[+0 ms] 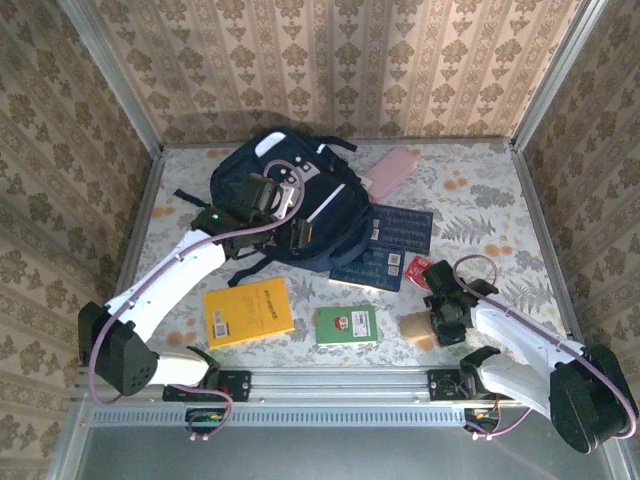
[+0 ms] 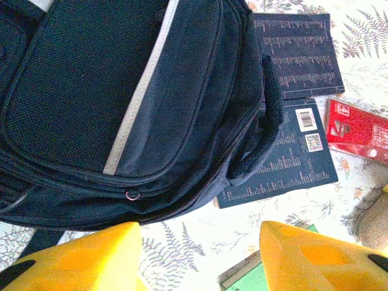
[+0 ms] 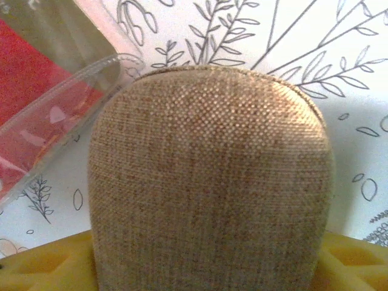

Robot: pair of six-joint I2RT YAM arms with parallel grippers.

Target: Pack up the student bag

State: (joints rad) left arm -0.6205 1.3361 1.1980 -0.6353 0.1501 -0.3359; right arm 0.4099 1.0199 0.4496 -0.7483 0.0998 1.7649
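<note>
It looks like a robotics lab cell dressed up as a home: metal frame posts (image 1: 112,75), wallpaper panels (image 1: 350,60), a fern-print table (image 1: 500,200), and a left arm (image 1: 170,275) and right arm (image 1: 520,335) bolted to a rail (image 1: 340,382).

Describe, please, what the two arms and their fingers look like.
The left arm and right arm have smooth white shells between black joints, with a mauve cable trailing along each. A small green light glows near the left wrist. The left fingers and right fingers are chunky yellow plastic.
</note>
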